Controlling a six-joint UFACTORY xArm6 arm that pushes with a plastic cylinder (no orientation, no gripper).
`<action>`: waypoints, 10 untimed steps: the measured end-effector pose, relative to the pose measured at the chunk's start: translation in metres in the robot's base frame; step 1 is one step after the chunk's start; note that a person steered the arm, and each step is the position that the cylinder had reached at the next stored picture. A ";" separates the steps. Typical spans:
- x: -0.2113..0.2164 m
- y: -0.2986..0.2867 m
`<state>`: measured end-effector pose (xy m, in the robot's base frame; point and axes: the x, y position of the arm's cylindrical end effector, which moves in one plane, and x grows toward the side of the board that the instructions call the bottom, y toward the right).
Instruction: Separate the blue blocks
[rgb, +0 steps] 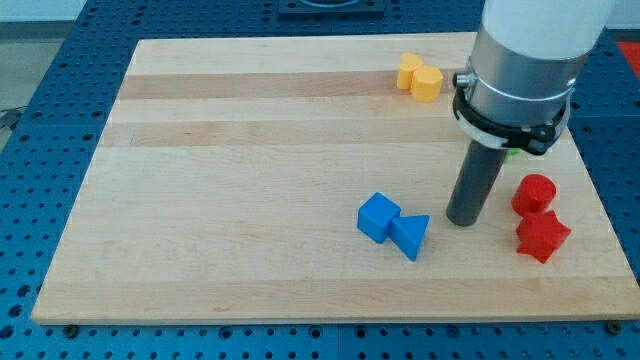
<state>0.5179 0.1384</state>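
Blue is the colour that matters: the blue cube (377, 217) and the blue triangular block (411, 235) sit touching, low and a little right of the board's middle, the cube at about ten o'clock from the triangle. Their shared line runs from upper left to lower right in the view.

Next rightward stands my tip (465, 221), a bare rod with nothing to open or close and nothing held; it rests on the wooden board (230, 160) just beside the pair, apart from both. The triangle lies at roughly eight o'clock from my tip, the cube at nine o'clock beyond it. So the triangle is nearer, and I judge that a push must enter the seam between them rather than along their line, which would shove both together.

Farther right, at three o'clock from my tip, are a red cylinder (534, 193) and a red star-like block (542, 237). Two yellow blocks (420, 77) sit at eleven o'clock, side by side.
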 end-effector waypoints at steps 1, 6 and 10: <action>0.000 0.000; -0.007 -0.103; -0.051 -0.019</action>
